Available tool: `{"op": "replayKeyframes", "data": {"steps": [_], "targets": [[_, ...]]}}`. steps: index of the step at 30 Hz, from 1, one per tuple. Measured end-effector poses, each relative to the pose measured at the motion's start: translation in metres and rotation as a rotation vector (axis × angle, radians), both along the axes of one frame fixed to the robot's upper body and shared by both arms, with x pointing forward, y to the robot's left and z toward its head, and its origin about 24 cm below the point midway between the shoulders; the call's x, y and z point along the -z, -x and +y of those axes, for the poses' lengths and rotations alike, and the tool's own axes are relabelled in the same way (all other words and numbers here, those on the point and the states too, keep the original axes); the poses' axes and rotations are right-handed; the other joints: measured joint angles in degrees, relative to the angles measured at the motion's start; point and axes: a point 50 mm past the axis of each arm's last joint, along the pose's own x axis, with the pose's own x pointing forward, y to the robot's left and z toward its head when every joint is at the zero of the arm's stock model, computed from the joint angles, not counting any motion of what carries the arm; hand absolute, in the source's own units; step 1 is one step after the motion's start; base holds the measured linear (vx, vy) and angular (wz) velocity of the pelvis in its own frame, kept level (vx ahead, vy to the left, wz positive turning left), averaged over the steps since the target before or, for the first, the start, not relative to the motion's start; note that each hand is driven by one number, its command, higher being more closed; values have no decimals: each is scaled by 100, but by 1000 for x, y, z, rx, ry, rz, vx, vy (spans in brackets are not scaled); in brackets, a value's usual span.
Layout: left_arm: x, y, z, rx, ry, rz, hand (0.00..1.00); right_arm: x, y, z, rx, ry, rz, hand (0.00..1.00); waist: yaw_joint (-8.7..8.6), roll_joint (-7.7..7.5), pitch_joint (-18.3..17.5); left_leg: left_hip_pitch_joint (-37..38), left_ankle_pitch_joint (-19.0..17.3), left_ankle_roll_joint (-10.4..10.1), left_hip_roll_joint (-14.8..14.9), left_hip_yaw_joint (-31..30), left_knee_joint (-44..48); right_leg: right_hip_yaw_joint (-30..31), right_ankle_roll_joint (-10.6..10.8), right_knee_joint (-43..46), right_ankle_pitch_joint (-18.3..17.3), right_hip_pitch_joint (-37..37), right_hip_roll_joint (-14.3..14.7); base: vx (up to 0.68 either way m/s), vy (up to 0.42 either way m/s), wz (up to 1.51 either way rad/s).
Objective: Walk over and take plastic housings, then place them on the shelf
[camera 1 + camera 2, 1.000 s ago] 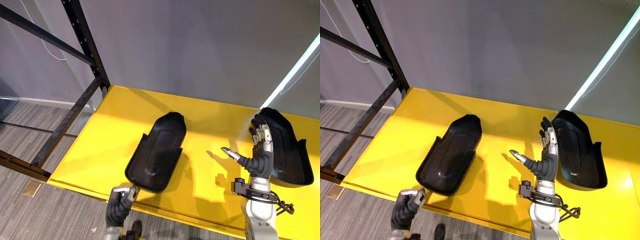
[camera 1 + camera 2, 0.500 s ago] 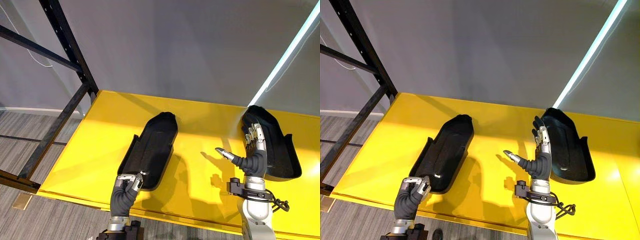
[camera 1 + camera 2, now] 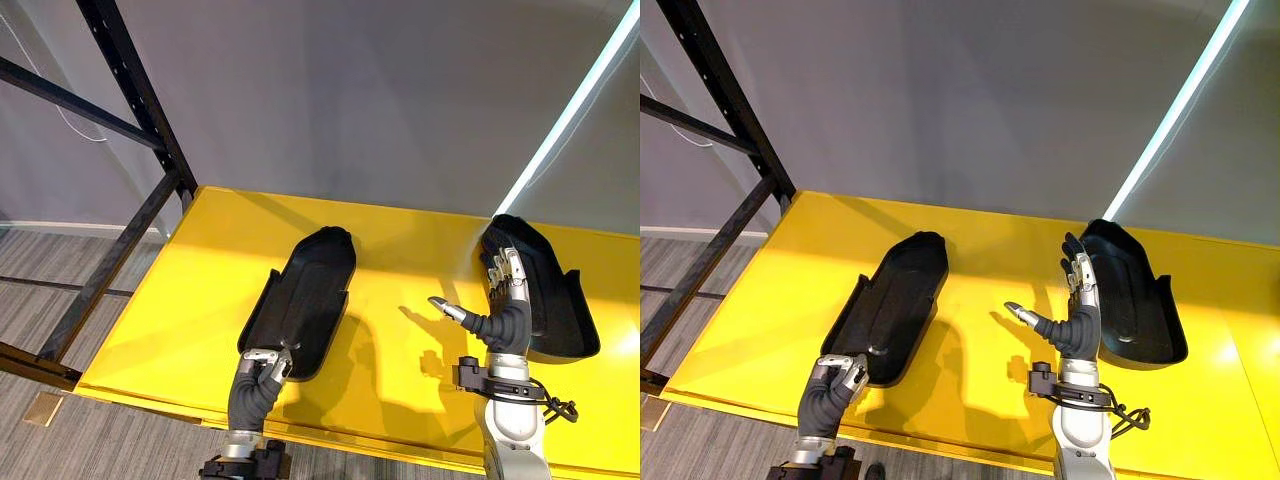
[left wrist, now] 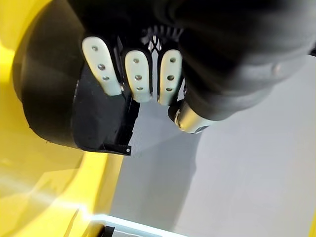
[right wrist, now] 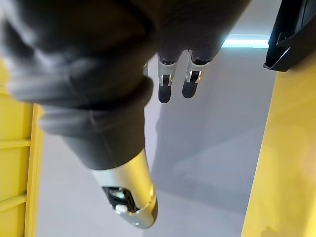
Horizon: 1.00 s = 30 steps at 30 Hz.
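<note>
Looking at the head views first: a yellow shelf (image 3: 400, 255) fills the lower half of the frame, with a black rack post (image 3: 150, 110) at upper left. Two black housings lie flat on the shelf, well apart. The left housing (image 3: 305, 300) sits centre-left, its near end just short of the shelf's front edge. The right housing (image 3: 560, 310) is at the right side.

The left hand (image 3: 262, 368) is at bottom centre-left, fingers curled right at the left housing's near rim. It looks like a pinch on the rim, but the contact itself is hidden. The right hand (image 3: 503, 322) is at lower right, upright, fingers straight and thumb spread wide, holding nothing. It's just beside the right housing; can't tell if it's touching.

Left wrist view: fingers (image 4: 137, 74) curled in a row, thumb apart from them, housing rim directly past them with yellow board beside it. Fits a grip, but isn't proof.

Right wrist view: fingertips (image 5: 165, 93) straight with nothing between them, and a corner of the right housing (image 5: 294, 29) on the board past them.

My read: both parts are down, and the step in hand is letting go of the left one. Open the fingers fully first, then back the hand straight out, low and slow, so no fingertip hooks the rim and drags the part over the front edge. Keep the right hand off its housing.
</note>
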Motion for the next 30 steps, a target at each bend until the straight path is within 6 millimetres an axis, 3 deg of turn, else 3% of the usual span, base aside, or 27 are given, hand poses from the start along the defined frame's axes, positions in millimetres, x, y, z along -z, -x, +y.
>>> {"op": "replayKeyframes", "data": {"steps": [14, 17, 18, 19, 21, 24, 30], "targets": [[-1, -14, -3, -16, -36, -31, 100, 1, 0, -1, 1, -61, -2, 0, -56, 5, -35, 137, 0, 0, 17, 126, -98, 107, 10, -52, 12, 34, 17, 0, 12, -4], [-11, -18, -5, -12, -22, -73, 100, 0, 0, 1, 1, -73, -8, 0, -72, 5, -35, 247, -1, 0, 15, 134, -122, 100, 10, -89, 12, 144, 19, 0, 0, 0], [-25, -20, -4, -15, 4, -131, 100, -1, -1, 1, 1, -72, -12, 0, -77, 6, -36, 251, -1, 0, 16, 135, -122, 101, 10, -89, 12, 147, 21, 0, 0, 0], [-33, -21, -4, -21, 18, -167, 0, -1, -1, 1, 1, -73, -14, 0, -85, 7, -36, 256, -1, 0, 16, 135, -121, 102, 10, -88, 12, 152, 21, 0, 0, 0], [-68, -23, -1, -44, 72, -333, 0, -3, -3, 2, -3, -72, -25, 0, -135, 13, -44, 295, -1, 0, 16, 141, -120, 109, 11, -83, 13, 187, 20, 0, 0, 0], [-100, -24, 6, -81, 111, -510, 0, -9, -5, 2, -9, -70, -49, 0, -162, 23, -68, 475, -2, 0, 16, 222, -121, 179, 12, -87, 13, 319, 19, -11, 14, -10], [-114, -25, 11, -153, 122, -599, 0, -12, -2, -6, 22, -54, -65, 0, -299, 70, -230, 646, -4, 1, 24, 300, -121, 249, 14, -57, 14, 423, 20, -36, 19, -6]]}}
